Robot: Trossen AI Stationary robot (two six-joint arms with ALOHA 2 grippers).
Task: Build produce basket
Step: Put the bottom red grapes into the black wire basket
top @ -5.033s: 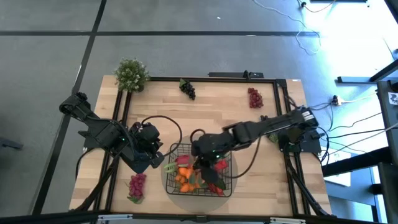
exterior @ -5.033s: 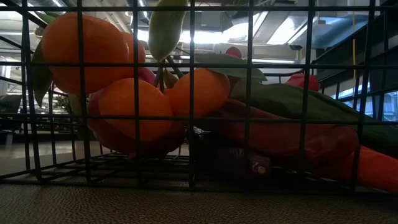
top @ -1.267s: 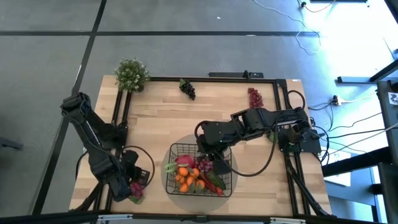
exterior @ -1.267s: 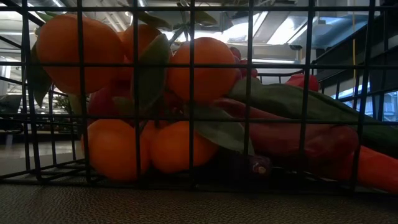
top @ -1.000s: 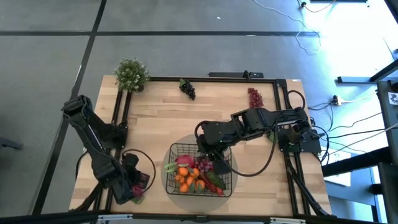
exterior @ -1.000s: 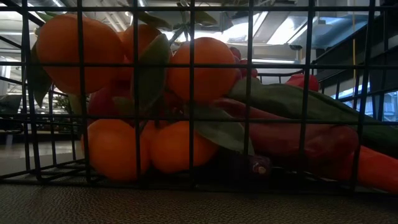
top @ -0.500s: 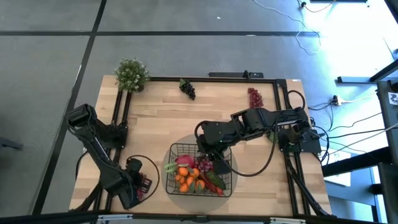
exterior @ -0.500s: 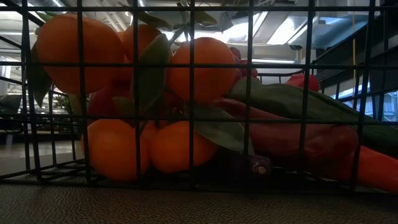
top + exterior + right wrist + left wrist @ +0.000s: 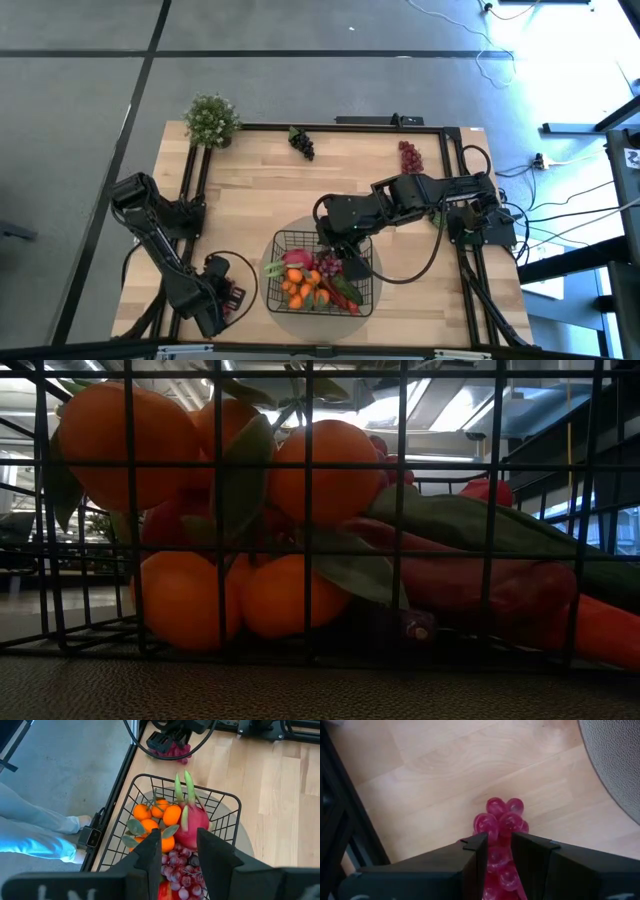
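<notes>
The black wire basket [image 9: 276, 246] stands near the table's front middle. It holds oranges [image 9: 150, 825], a pink dragon fruit [image 9: 192, 822], grapes [image 9: 175, 865] and red peppers. In the low view the oranges [image 9: 130, 445] fill the left part of the space behind the basket's wire grid [image 9: 308, 510]. A pink grape bunch [image 9: 500, 817] lies on the wood near the front left corner. My left gripper [image 9: 499, 851] points down over it, open, with one finger on each side of the bunch. My right gripper [image 9: 178, 845] hangs open above the basket's far side, holding nothing. My left gripper comes at the pink grape bunch from above, and the grapes [image 9: 498, 856] fill the gap between its two fingers. I cannot tell whether the fingers touch them. The bunch lies on the table.
A round grey mat [image 9: 620, 765] lies under the basket. A black grape bunch [image 9: 302, 142] and a red one [image 9: 409, 156] lie by the far edge, and a potted plant [image 9: 211, 120] stands at the far left corner. A black frame rail [image 9: 340, 820] runs close beside the left gripper. A person's legs [image 9: 30, 825] stand by the table.
My left gripper has come down over the pink grape bunch and tipped more steeply downward. The gap between its fingers is unchanged. The bunch has stayed where it lay.
</notes>
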